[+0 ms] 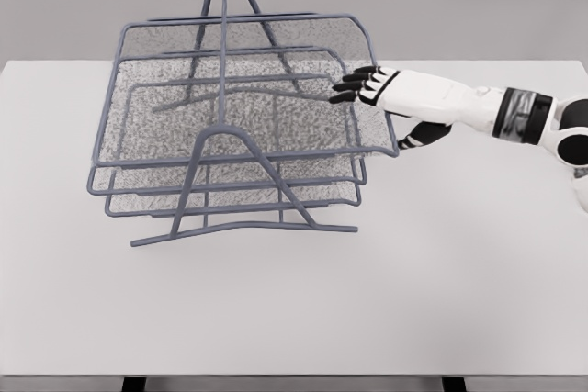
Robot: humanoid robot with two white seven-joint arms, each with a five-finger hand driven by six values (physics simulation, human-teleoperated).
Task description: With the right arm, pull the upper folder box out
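Upper folder box (241, 89) in wire rack (230, 199), right hand (378, 98) clamped on its right rim

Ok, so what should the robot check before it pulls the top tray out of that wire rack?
1. Right hand is at the grey wire-mesh upper tray: ok, its black fingertips lie over the tray's right rim.
2. Thumb under the rim for a firm grip: cannot tell, the thumb sits below the corner but contact is unclear.
3. Pull path is free: ok, the white table shows nothing beside the rack.
4. Grey wire rack frame stands flat: ok, its feet rest on the table.
5. Lower trays stay put: cannot tell.
6. Left arm out of the way: ok, not in view.
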